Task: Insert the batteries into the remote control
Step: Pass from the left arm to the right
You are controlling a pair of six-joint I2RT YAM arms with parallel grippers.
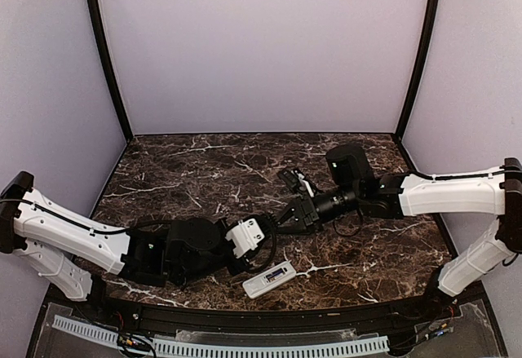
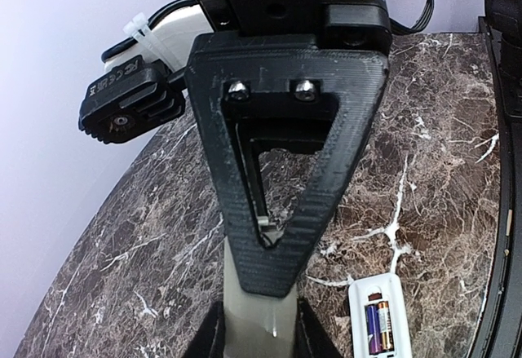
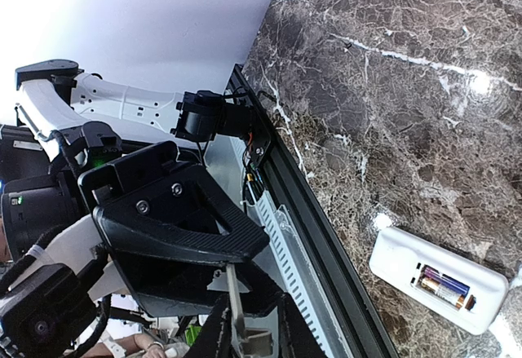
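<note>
The white remote control (image 1: 269, 279) lies back up near the table's front edge, its compartment uncovered. Two batteries (image 2: 376, 328) sit side by side inside it, and the right wrist view shows those batteries (image 3: 444, 286) too. A little above and behind the remote, both grippers meet. My left gripper (image 2: 259, 325) is shut across the width of a flat white cover (image 2: 257, 313). My right gripper (image 3: 249, 338) straddles the cover (image 3: 235, 293), seen edge-on, with its fingers (image 2: 326, 170) close over the cover's faces. Whether they press it I cannot tell.
A black rail (image 3: 326, 236) and a white slotted cable duct (image 1: 245, 347) run along the near edge, just below the remote. Pale walls enclose the dark marble table (image 1: 204, 170) on three sides. The right arm's cables hang near the wrist (image 1: 351, 223).
</note>
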